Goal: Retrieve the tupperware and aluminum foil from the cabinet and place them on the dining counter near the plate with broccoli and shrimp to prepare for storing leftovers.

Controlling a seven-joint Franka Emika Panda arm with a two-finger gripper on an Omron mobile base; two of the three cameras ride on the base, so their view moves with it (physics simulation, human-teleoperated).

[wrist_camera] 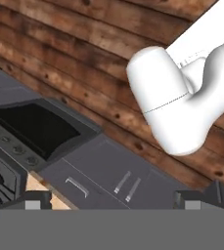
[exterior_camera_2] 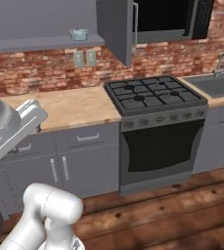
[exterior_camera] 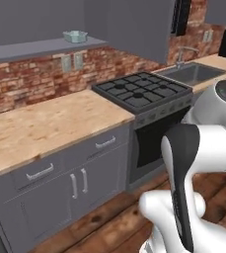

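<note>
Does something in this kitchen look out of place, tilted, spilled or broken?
Nothing stands out. The tupperware sits level on the cabinet shelf; the worktop and stove look tidy and undamaged.

A pale teal tupperware (exterior_camera: 75, 36) sits on the cabinet's grey shelf board (exterior_camera: 35, 49), near its right end.

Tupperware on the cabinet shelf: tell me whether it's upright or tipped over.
Upright. The tupperware sits flat on the grey cabinet shelf with its flared rim facing up, level in both base views. Whether anything is inside, cannot tell.

Even soft light, faint shadows, slightly blurry
</note>
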